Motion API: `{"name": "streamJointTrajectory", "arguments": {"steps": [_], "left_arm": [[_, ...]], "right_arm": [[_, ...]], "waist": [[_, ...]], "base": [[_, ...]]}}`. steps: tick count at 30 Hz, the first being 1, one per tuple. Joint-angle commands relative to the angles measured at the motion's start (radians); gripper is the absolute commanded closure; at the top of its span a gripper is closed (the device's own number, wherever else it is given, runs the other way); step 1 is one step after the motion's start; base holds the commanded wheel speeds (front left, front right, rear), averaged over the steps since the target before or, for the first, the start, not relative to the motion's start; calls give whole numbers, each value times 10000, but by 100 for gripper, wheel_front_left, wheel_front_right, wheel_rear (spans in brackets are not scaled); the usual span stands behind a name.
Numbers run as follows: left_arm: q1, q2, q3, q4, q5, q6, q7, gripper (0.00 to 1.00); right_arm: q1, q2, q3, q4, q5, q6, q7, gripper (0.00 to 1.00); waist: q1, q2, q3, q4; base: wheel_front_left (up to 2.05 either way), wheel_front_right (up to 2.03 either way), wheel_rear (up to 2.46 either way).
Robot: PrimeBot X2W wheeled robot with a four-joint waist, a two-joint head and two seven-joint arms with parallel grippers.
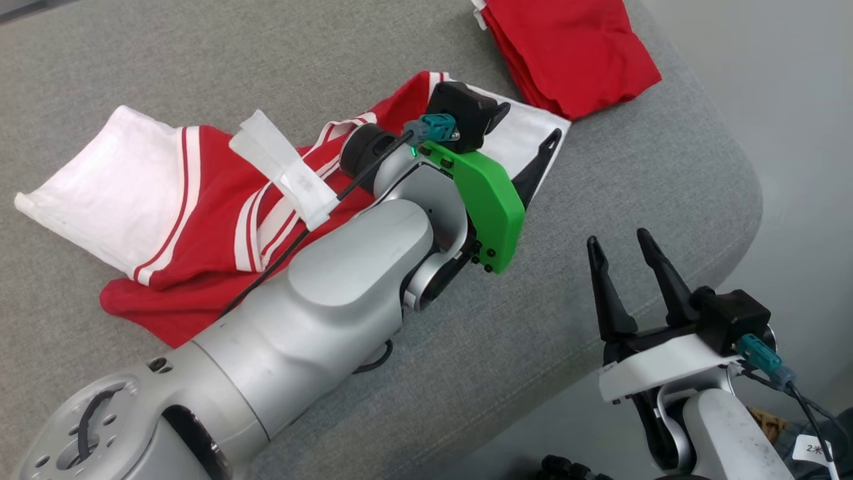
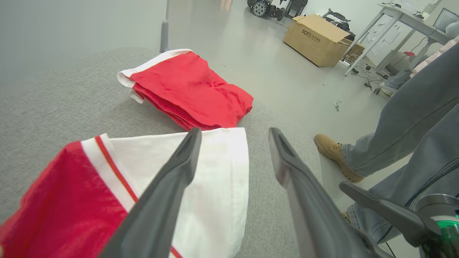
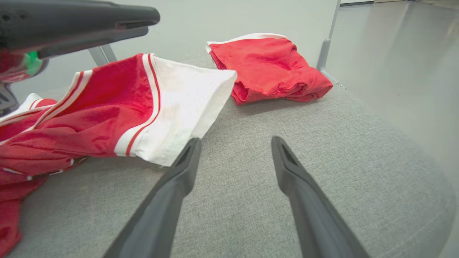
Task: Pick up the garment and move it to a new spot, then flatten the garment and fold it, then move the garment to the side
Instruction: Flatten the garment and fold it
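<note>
The garment [image 1: 213, 193], red with white sleeves and striped trim, lies crumpled on the grey cushion [image 1: 600, 173]. My left arm reaches across it. The left gripper [image 1: 533, 173] hovers at the garment's white sleeve end near the cushion's right side. In the left wrist view the left gripper [image 2: 235, 134] is open, its jaws apart over the edge of the white sleeve [image 2: 215, 172], with nothing held between them. My right gripper [image 1: 618, 240] stands open at the cushion's near right edge. In the right wrist view the right gripper [image 3: 236, 141] points at bare cushion just right of the sleeve [image 3: 186, 96].
A second, folded red garment [image 1: 573, 53] lies at the cushion's far right corner, close to the white sleeve. Beside the cushion a person's legs in jeans and a tan boot [image 2: 333, 154] stand on the floor. A cardboard box [image 2: 315, 39] and a desk sit farther off.
</note>
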Motion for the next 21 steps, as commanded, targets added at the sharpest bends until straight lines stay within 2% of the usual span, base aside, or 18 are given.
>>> {"name": "streamJointTrajectory", "arguments": {"steps": [1, 5, 9, 13, 19, 20, 21], "left_arm": [[-112, 55, -87, -118, -59, -41, -126, 0], [-149, 52, -238, -484, 92, 44, -510, 0], [41, 97, -160, -760, 242, 312, -1062, 0], [691, 831, -2, -1416, 128, 741, -1349, 0], [2086, 2557, -70, -3055, 34, 1595, -1300, 0], [2086, 2557, -70, -3055, 34, 1595, -1300, 0], [2354, 2837, -35, -3337, -59, 1730, -1317, 0]], "right_arm": [[75, 0, -125, -19, -96, -8, 1, 0], [341, -9, -503, 16, -428, -9, 1, 0], [670, -18, -822, -4, -801, -9, 1, 0], [1058, -21, -1087, -58, -1150, -9, 1, 0], [1604, -19, -1284, -99, -1576, -9, 1, 0], [1604, -19, -1284, -99, -1576, -9, 1, 0], [1675, -19, -1309, -105, -1631, -9, 1, 0]], "waist": [[-1, -1, 36, 192], [-1, -1, -348, 824], [-1, -1, -918, 1504], [-1, -1, -1470, 2125], [-1, -1, -2109, 2837], [-1, -1, -2109, 2837], [-1, -1, -2197, 2936]], "base": [[0, 0, 0], [0, 0, 0], [0, 0, 0], [0, 0, 0], [0, 0, 0], [0, 0, 0], [0, 0, 0]]}}
